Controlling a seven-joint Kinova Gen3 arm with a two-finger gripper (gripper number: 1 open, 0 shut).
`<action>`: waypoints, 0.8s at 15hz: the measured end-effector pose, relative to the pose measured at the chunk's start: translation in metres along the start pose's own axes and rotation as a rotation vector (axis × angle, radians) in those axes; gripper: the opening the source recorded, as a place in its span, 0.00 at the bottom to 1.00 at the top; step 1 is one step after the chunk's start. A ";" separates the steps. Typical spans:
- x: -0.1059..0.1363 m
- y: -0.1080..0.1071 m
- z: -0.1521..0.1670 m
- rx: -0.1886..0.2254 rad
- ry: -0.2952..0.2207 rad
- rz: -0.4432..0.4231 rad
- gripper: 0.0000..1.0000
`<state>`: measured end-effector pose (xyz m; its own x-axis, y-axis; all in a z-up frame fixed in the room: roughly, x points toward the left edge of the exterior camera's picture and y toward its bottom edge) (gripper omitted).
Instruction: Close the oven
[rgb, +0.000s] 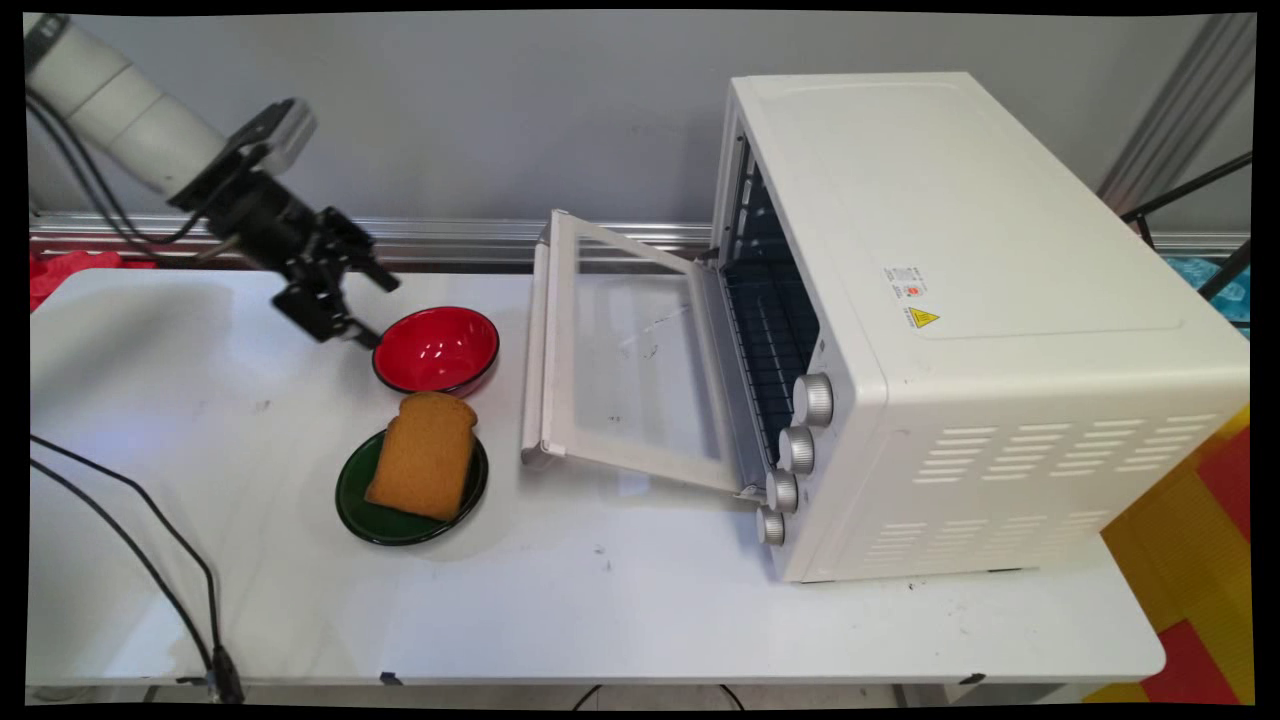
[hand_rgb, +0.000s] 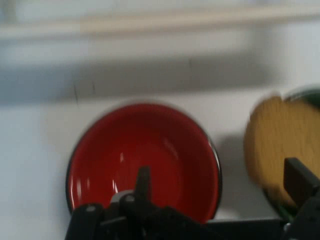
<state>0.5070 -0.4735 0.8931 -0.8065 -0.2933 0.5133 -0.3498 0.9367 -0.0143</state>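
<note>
Main view: gripper (rgb: 365, 310) hangs spread wide, holding nothing, just left of the red bowl (rgb: 437, 349); bread slice (rgb: 423, 455) lies on green plate (rgb: 400, 515) near it, toaster oven (rgb: 960, 320) door (rgb: 620, 360) down. Hand view: fingers (hand_rgb: 143, 181) straddle wide over bowl (hand_rgb: 145, 155). Bowl likely rigid, light, slick; rim looks the best hold.

In your hand view the red bowl (hand_rgb: 145, 160) was blurred, its near rim hidden behind the gripper (hand_rgb: 220, 192) linkage. The toast (hand_rgb: 280, 145) and green plate (hand_rgb: 310, 95) were cut off at the right edge. You could not read the oven's label (rgb: 912, 292).
</note>
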 end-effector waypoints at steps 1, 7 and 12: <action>0.007 -0.001 0.004 0.002 0.022 -0.002 1.00; 0.025 -0.012 0.042 -0.012 0.088 0.025 1.00; 0.029 -0.019 0.066 -0.020 0.107 0.055 0.00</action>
<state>0.4585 -0.5128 0.8515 -0.7687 -0.2200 0.6005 -0.2955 0.9549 -0.0283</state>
